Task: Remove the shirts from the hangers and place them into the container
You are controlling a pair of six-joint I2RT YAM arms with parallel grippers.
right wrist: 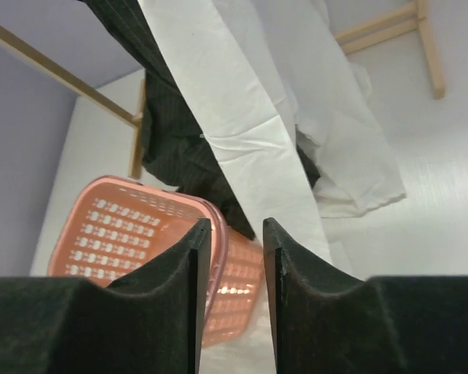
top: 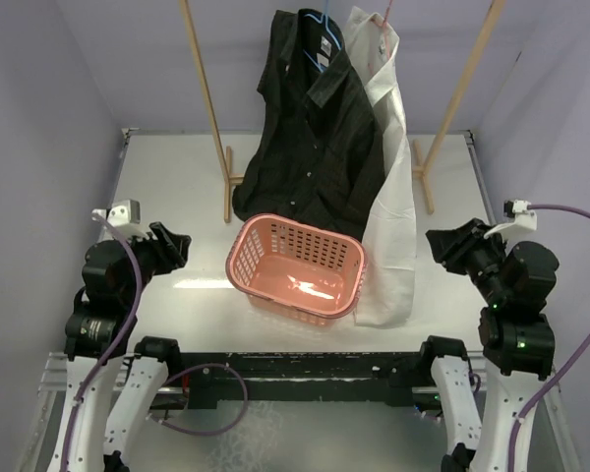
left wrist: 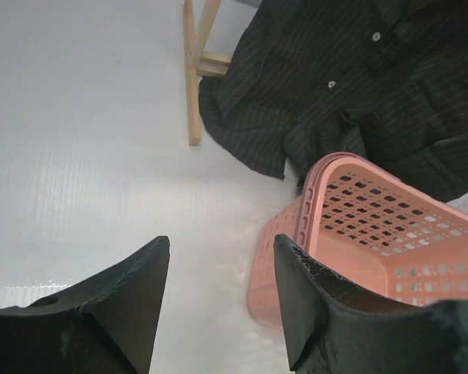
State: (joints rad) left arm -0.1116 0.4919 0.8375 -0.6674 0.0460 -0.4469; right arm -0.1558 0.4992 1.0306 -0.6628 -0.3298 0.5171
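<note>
A black pinstriped shirt point(top: 310, 138) hangs on a light blue hanger point(top: 322, 47). Beside it, on the right, a white shirt point(top: 391, 187) hangs from a pink hanger point(top: 386, 12). Both shirt tails reach the table behind and beside the salmon-pink container point(top: 305, 241), which holds nothing. My left gripper point(top: 177, 244) is to the left of the container, open, with nothing between its fingers point(left wrist: 222, 257). To the right, my right gripper point(top: 435, 244) is open by a narrow gap and empty point(right wrist: 236, 234). It faces the white shirt point(right wrist: 257, 117) and the container point(right wrist: 117, 226).
Two slanted wooden rack poles point(top: 205, 88) point(top: 462, 88) stand on the table behind the shirts, their feet point(left wrist: 192, 70) on the white tabletop. Purple walls close in the left and right sides. The black shirt point(left wrist: 335, 93) drapes behind the container rim point(left wrist: 310, 195).
</note>
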